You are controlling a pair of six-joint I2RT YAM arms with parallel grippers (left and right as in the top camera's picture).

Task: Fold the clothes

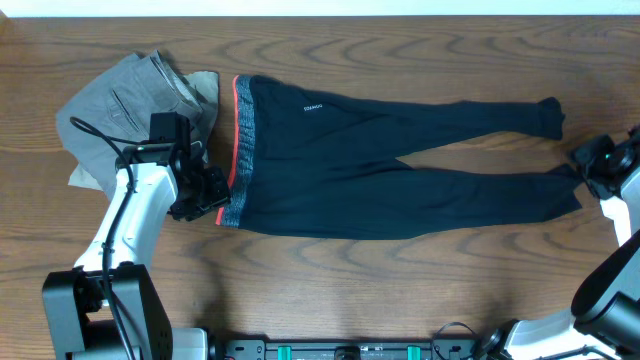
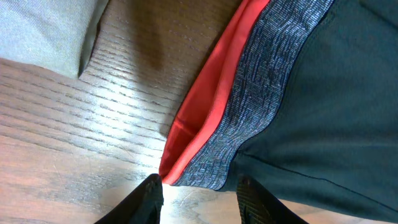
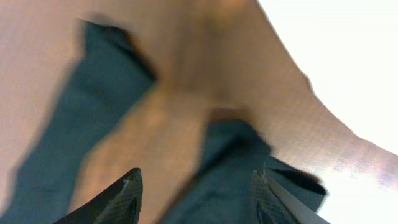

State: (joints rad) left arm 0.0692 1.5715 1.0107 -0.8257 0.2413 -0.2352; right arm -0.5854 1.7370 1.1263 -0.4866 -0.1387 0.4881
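No fold yet: the leggings (image 1: pixel 380 160) lie flat, full length, left gripper (image 2: pixel 199 202) spread astride their waistband corner (image 2: pixel 189 169), right gripper (image 3: pixel 196 190) spread over one ankle cuff (image 3: pixel 233 146), neither pinching cloth.

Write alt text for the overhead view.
Long dark-navy leggings with a heathered grey, coral-edged waistband lie flat across a brown wooden table. The left gripper is at the waistband's lower corner, the right gripper at the ankle ends; folded grey trousers lie beside the waistband.

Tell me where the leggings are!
Overhead view: the leggings lie flat across the middle, waistband by the left gripper and grey trousers, ankles by the right gripper.
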